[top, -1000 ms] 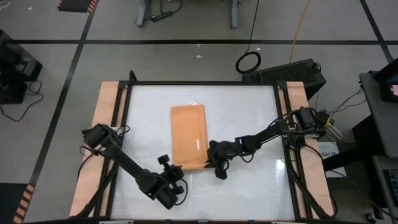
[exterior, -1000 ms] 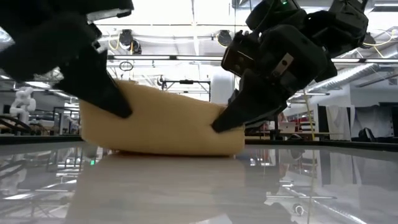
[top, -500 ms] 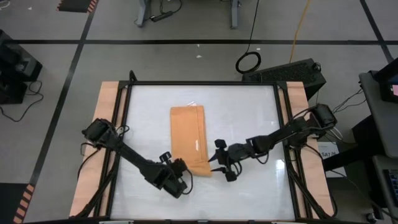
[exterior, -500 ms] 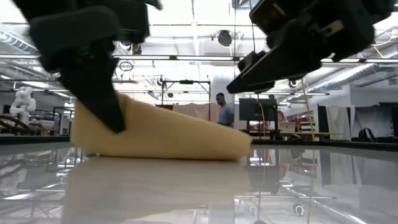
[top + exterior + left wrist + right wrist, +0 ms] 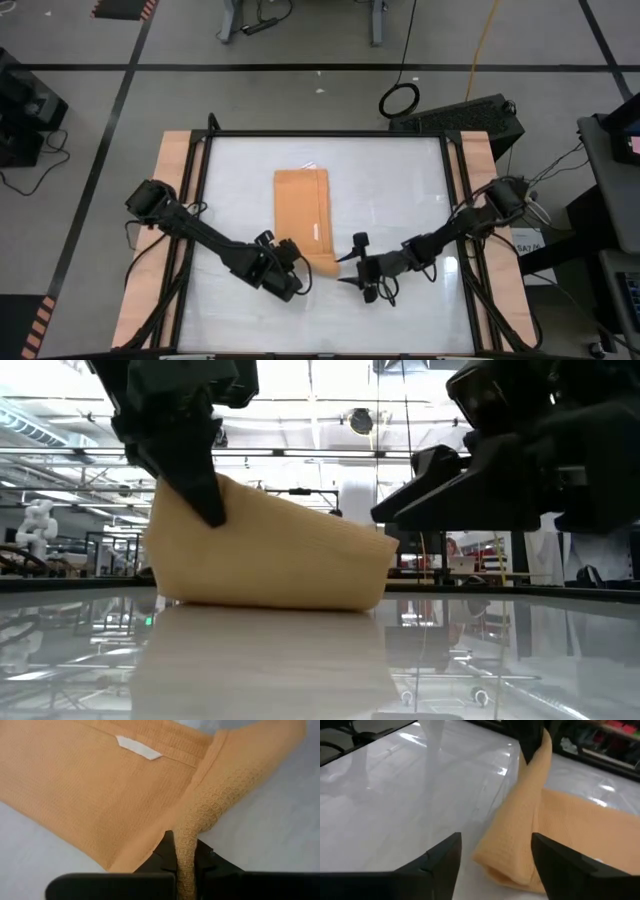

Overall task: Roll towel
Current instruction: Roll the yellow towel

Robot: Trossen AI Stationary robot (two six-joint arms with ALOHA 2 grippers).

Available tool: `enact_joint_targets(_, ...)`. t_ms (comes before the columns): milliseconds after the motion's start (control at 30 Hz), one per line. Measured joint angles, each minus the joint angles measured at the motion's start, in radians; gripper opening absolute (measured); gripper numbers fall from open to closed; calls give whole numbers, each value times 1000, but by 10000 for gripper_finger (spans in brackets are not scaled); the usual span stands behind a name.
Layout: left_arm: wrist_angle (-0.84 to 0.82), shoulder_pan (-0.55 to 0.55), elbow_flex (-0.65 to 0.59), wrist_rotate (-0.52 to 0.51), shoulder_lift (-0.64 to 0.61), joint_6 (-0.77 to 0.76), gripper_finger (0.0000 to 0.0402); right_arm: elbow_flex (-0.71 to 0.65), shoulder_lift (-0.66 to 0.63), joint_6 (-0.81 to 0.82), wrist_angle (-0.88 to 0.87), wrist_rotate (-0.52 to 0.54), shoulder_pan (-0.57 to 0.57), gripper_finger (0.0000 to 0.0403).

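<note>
The left gripper (image 5: 290, 256) pinches the towel (image 5: 301, 210) corner up; the right gripper (image 5: 362, 265), jaws spread and empty, should grab the other near corner level before rolling

A glossy white table (image 5: 400, 180) with a black frame and pale wooden side rails (image 5: 165, 200) stands on a grey floor crossed by black tape lines (image 5: 300, 67). Beyond its far edge a coiled black cable (image 5: 400, 99) lies on the floor beside a black box-like case (image 5: 470, 112) — a yellow cable (image 5: 484, 40) trails past both. Dark equipment (image 5: 25, 115) sits off to one side. At table height, the room behind shows ceiling lights, overhead rails and a small white figure (image 5: 38, 520) — the tabletop mirrors them.
</note>
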Motion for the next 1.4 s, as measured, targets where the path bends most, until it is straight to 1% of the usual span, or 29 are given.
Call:
enact_joint_targets(100,1,9,0,10,1,2,9,0,45,-12,62,30,0,252)
enact_joint_targets(167,1,12,0,10,1,3,9,0,73,-13,84,21,-9,260)
enact_joint_targets(267,1,12,0,9,1,5,9,9,108,8,104,7,-23,256)
enact_joint_targets(333,1,12,0,9,1,5,9,28,128,22,113,9,-35,242)
enact_joint_targets(400,2,12,0,9,1,5,9,52,143,24,116,5,-45,218)
enact_joint_targets(467,2,11,0,9,1,4,9,73,154,39,116,5,-59,182)
enact_joint_targets(533,1,5,0,9,1,4,9,85,156,61,90,0,-71,137)
enact_joint_targets(667,-9,-19,0,16,1,3,9,92,138,100,14,-59,-100,29)
enact_joint_targets(700,-6,-26,0,17,1,3,9,92,127,104,-2,-82,-107,16)
enact_joint_targets(800,1,-43,0,17,1,4,9,91,80,144,-37,-146,-126,15)
enact_joint_targets(900,36,-55,0,24,0,5,9,91,10,195,-90,-248,-141,11)
enact_joint_targets(967,105,-65,0,28,-6,25,9,92,-50,223,-176,-311,-145,5)
enact_joint_targets(1033,195,-74,0,29,-11,57,9,92,-98,250,-287,-348,-134,5)
enact_joint_targets(1100,268,-84,0,29,-10,84,9,92,-137,282,-383,-362,-116,6)
enact_joint_targets(1167,287,-93,0,17,-9,89,9,93,-166,317,-429,-362,-94,5)
enact_joint_targets(1300,296,-110,2,3,26,55,9,92,-171,379,-442,-357,-58,3)
enact_joint_targets(1400,329,-117,2,10,61,48,9,91,-161,437,-453,-358,-60,4)
